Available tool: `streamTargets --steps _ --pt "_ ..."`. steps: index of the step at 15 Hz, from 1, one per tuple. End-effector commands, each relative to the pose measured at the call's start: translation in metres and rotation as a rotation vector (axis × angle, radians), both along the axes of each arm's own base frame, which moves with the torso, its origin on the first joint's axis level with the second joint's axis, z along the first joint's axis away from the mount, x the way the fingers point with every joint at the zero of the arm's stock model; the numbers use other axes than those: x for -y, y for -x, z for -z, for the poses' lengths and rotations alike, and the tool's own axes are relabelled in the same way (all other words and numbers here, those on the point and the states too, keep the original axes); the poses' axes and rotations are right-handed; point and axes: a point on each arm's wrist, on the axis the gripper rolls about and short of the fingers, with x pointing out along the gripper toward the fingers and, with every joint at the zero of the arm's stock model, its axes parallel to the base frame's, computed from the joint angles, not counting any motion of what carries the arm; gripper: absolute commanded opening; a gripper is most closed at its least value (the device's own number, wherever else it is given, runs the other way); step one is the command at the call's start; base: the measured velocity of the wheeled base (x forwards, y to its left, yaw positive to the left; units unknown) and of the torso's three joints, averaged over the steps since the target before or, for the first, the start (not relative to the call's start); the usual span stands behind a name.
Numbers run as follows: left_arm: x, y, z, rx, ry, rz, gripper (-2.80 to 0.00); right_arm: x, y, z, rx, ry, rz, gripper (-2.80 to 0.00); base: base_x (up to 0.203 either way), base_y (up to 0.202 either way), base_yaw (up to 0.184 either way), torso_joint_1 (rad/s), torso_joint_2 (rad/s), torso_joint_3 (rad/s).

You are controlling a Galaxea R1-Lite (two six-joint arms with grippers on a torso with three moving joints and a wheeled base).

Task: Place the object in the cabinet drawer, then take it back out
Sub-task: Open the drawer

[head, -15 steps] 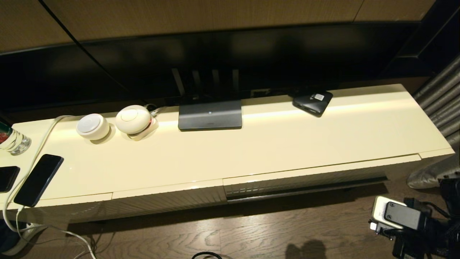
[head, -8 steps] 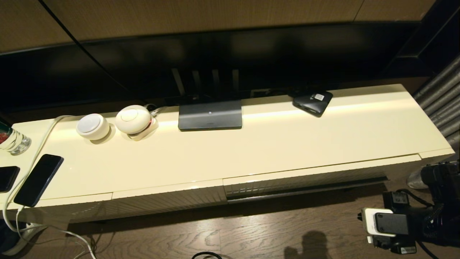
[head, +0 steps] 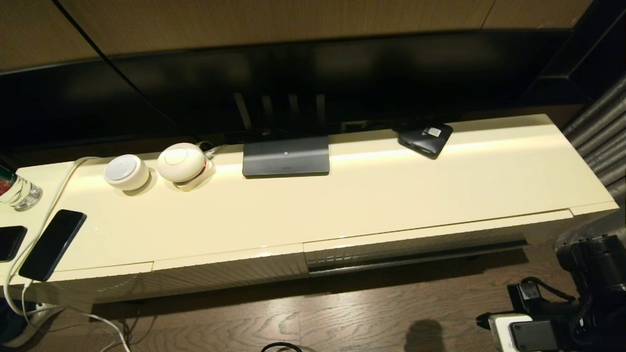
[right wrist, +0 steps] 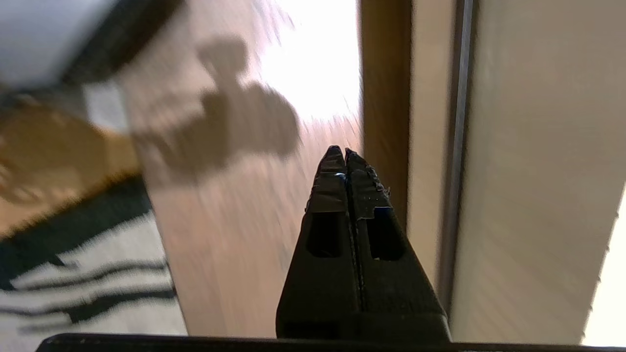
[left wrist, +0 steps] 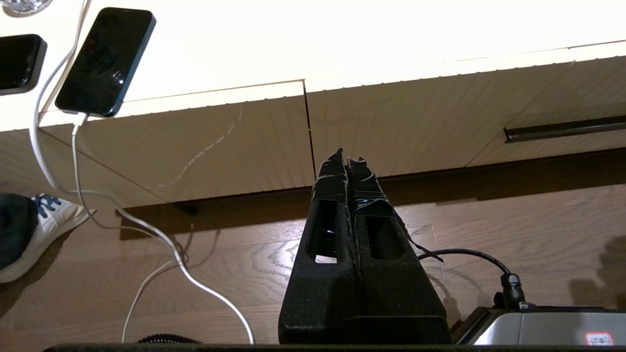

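The small clear water bottle is at the far left end of the cabinet top. The wide ribbed cream drawer (head: 415,247) sits pushed in on the cabinet's right half, with a dark slot under its front. In the left wrist view the drawer front (left wrist: 440,117) is ahead and to one side. My right gripper (right wrist: 345,151) is shut and empty, low over the wooden floor just in front of the drawer front (right wrist: 538,171). The head view catches only my right arm's wrist (head: 523,335) at the bottom right. My left gripper (left wrist: 348,155) is shut and empty, parked low before the cabinet.
On the cabinet top (head: 371,195) stand the water bottle with a red label (head: 14,188), two phones (head: 51,244), two round white devices (head: 181,161), a grey router (head: 286,156) and a black box (head: 424,139). The narrower ribbed panel (head: 230,274) is left of the drawer. White cables (left wrist: 161,244) trail on the floor.
My right arm has sunk toward the floor and shifted a little leftward in the head view; its shadow on the floor moved with it. Nothing on the cabinet moved.
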Motion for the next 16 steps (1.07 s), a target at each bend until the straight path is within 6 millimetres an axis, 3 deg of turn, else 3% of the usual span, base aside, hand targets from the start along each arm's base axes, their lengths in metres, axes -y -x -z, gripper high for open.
streamTargets --steps 1,4,9,11,12,16 --pt "0.000 0.000 0.001 -0.004 0.000 0.000 -2.80 -0.002 0.001 0.014 -0.066 -0.024 -0.052 -2.80 0.000 0.000 0.000 0.000 0.00 0.000" --pt "0.000 0.000 0.001 -0.004 0.000 0.000 -2.80 -0.003 0.000 0.014 -0.037 -0.012 -0.055 -2.80 0.000 0.000 0.000 0.000 0.00 0.000" --pt "0.000 0.000 0.001 -0.004 0.000 0.000 -2.80 0.000 -0.004 0.004 -0.073 -0.114 0.198 -2.80 0.000 0.000 0.000 0.000 0.00 0.000" --pt "0.000 0.000 0.001 -0.004 0.000 0.000 -2.80 0.001 -0.002 0.009 -0.089 -0.098 0.218 -2.80 0.000 0.000 0.000 0.000 0.00 0.000" --pt "0.000 0.000 0.001 -0.004 0.000 0.000 -2.80 0.001 -0.001 0.010 -0.092 -0.097 0.221 0.00 0.000 0.000 0.000 0.000 0.00 0.000" --pt "0.000 0.000 0.001 -0.004 0.000 0.000 -2.80 0.001 -0.006 0.009 -0.094 -0.098 0.223 0.00 0.000 0.000 0.000 0.000 0.00 0.000"
